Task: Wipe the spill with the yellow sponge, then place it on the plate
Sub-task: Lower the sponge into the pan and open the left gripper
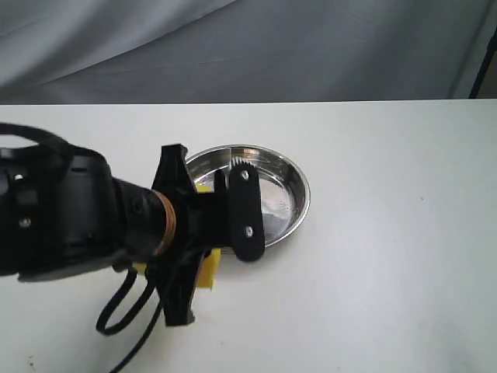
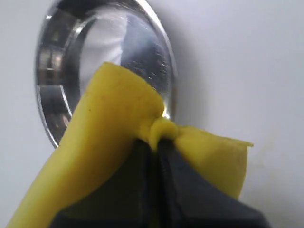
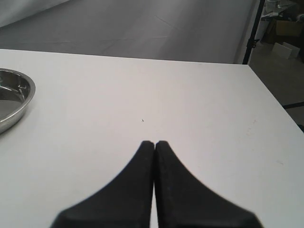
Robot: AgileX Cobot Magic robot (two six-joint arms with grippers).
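Observation:
My left gripper (image 2: 156, 142) is shut on the yellow sponge (image 2: 109, 123), pinching its middle so the foam folds up on both sides of the fingers. In the exterior view the sponge (image 1: 206, 269) peeks out from under the left arm, at the near-left edge of the plate (image 1: 304, 190). The plate (image 2: 47, 95) is a shiny steel dish and holds nothing. I cannot make out the spill in any view; the left arm covers much of the table. My right gripper (image 3: 155, 142) is shut on nothing above bare table, with the plate (image 3: 24, 95) off to one side.
The bulky left arm (image 1: 70, 214) and its cable (image 1: 124, 307) fill the near-left of the white table (image 1: 388, 272). A grey cloth backdrop (image 1: 248, 47) hangs behind the table's far edge. The right arm does not show in the exterior view.

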